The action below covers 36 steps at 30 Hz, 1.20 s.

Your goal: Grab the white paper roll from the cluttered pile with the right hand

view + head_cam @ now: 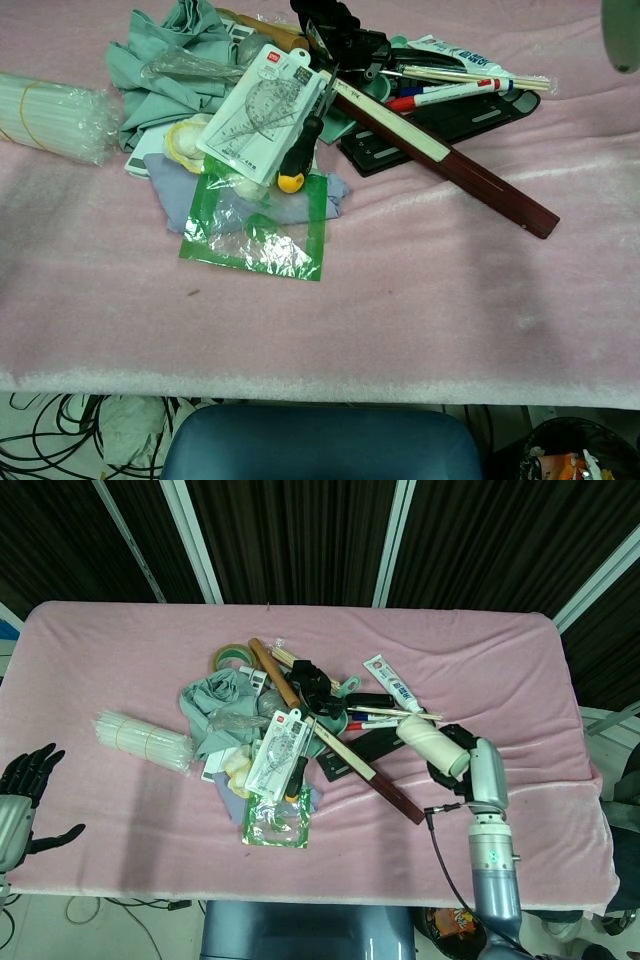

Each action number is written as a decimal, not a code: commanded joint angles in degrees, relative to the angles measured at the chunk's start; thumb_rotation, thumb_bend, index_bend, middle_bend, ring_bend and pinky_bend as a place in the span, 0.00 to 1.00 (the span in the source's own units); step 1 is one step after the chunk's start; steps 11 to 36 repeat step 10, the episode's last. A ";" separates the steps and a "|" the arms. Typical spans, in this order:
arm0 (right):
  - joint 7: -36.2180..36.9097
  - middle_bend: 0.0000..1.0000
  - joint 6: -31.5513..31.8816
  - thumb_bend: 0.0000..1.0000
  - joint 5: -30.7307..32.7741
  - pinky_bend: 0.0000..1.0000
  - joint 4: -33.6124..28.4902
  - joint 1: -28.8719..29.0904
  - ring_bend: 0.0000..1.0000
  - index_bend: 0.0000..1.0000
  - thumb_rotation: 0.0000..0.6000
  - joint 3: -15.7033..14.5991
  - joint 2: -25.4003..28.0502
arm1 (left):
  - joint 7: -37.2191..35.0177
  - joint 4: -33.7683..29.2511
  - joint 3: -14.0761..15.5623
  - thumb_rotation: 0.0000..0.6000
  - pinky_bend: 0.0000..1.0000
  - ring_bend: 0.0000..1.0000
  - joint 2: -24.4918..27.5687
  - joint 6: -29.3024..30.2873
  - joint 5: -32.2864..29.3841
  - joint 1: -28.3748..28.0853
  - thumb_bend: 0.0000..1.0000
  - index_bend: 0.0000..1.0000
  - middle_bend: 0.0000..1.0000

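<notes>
We see the pink table [520,670] with the cluttered pile [290,730] at its middle, and to the pile's right our right hand [462,765] holds the white paper roll [430,744] off the heap, its long axis slanting up-left from the fingers. Our left hand [25,780] rests far off, fingers spread.

light: even, overhead | shadows: soft | glare: plastic bag [255,235] (mild sheen) | focus: sharp
</notes>
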 commanded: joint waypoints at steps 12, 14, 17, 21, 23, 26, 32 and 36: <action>12.49 0.61 -0.87 0.53 -19.95 0.65 -6.28 -10.63 0.62 0.53 1.00 -14.52 13.20 | 1.17 0.53 0.23 1.00 0.00 0.00 -0.51 0.51 0.67 0.18 0.00 0.00 0.00; 12.49 0.61 -0.87 0.53 -19.95 0.65 -6.28 -10.63 0.62 0.53 1.00 -14.52 13.20 | 1.17 0.53 0.23 1.00 0.00 0.00 -0.51 0.51 0.67 0.18 0.00 0.00 0.00; 12.49 0.61 -0.87 0.53 -19.95 0.65 -6.28 -10.63 0.62 0.53 1.00 -14.52 13.20 | 1.17 0.53 0.23 1.00 0.00 0.00 -0.51 0.51 0.67 0.18 0.00 0.00 0.00; 12.49 0.61 -0.87 0.53 -19.95 0.65 -6.28 -10.63 0.62 0.53 1.00 -14.52 13.20 | 1.17 0.53 0.23 1.00 0.00 0.00 -0.51 0.51 0.67 0.18 0.00 0.00 0.00; 12.49 0.61 -0.87 0.53 -19.95 0.65 -6.28 -10.63 0.62 0.53 1.00 -14.52 13.20 | 1.17 0.53 0.23 1.00 0.00 0.00 -0.51 0.51 0.67 0.18 0.00 0.00 0.00; 12.49 0.61 -0.87 0.53 -19.95 0.65 -6.28 -10.63 0.62 0.53 1.00 -14.52 13.20 | 1.17 0.53 0.23 1.00 0.00 0.00 -0.51 0.51 0.67 0.18 0.00 0.00 0.00; 12.49 0.61 -0.87 0.53 -19.95 0.65 -6.28 -10.63 0.62 0.53 1.00 -14.52 13.20 | 1.17 0.53 0.23 1.00 0.00 0.00 -0.51 0.51 0.67 0.18 0.00 0.00 0.00; 12.49 0.61 -0.87 0.53 -19.95 0.65 -6.28 -10.63 0.62 0.53 1.00 -14.52 13.20 | 1.17 0.53 0.23 1.00 0.00 0.00 -0.51 0.51 0.67 0.18 0.00 0.00 0.00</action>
